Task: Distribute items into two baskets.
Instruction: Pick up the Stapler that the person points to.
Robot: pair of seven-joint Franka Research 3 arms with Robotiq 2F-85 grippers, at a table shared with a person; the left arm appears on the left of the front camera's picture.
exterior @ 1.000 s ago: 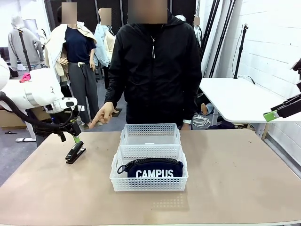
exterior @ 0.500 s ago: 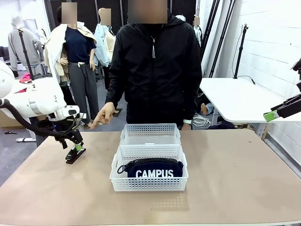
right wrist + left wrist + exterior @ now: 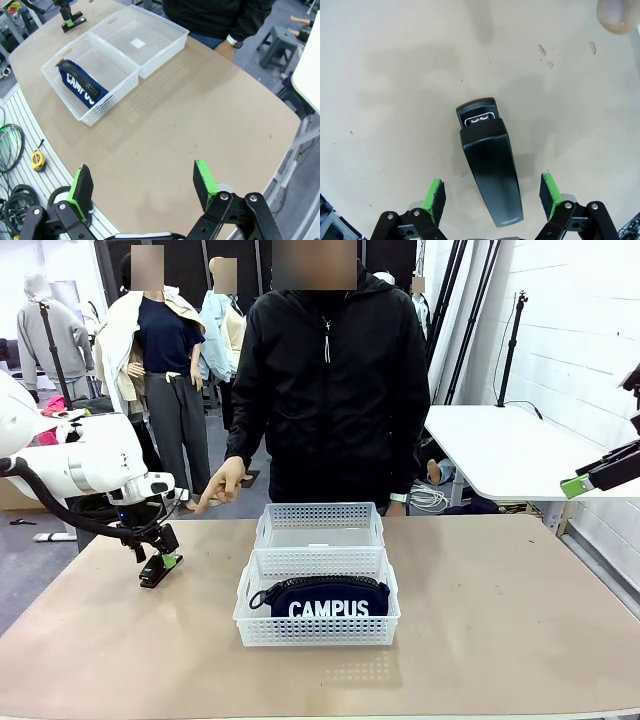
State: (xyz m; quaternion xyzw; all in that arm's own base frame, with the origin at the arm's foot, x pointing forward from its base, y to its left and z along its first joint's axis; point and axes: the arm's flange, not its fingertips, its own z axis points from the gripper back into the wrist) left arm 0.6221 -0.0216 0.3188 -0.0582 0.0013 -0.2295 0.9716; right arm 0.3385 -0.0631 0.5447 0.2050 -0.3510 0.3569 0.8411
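The black stapler [image 3: 156, 571] [image 3: 490, 170] lies on the table at the left. My left gripper [image 3: 157, 558] [image 3: 492, 194] is lowered over it and open, one green pad on each side with a gap to the stapler's flanks. The navy CAMPUS pouch [image 3: 328, 600] [image 3: 79, 85] lies in the near white basket [image 3: 315, 634] [image 3: 102, 64]. Touching it behind, the far basket [image 3: 320, 514] [image 3: 150, 47] has nothing in it. My right gripper [image 3: 585, 480] [image 3: 142, 187] hangs open high at the right, holding nothing.
The person stands at the far edge; one hand [image 3: 214, 488] points a finger [image 3: 618, 14] down towards the stapler's spot, the other rests behind the far basket. Bare tabletop [image 3: 500, 610] spreads right of the baskets. A tape measure [image 3: 37, 159] and cables lie on the ribbed metal platform beside the table.
My left gripper has come down from above the stapler and now straddles it. The right arm, the baskets and the pouch have not moved.
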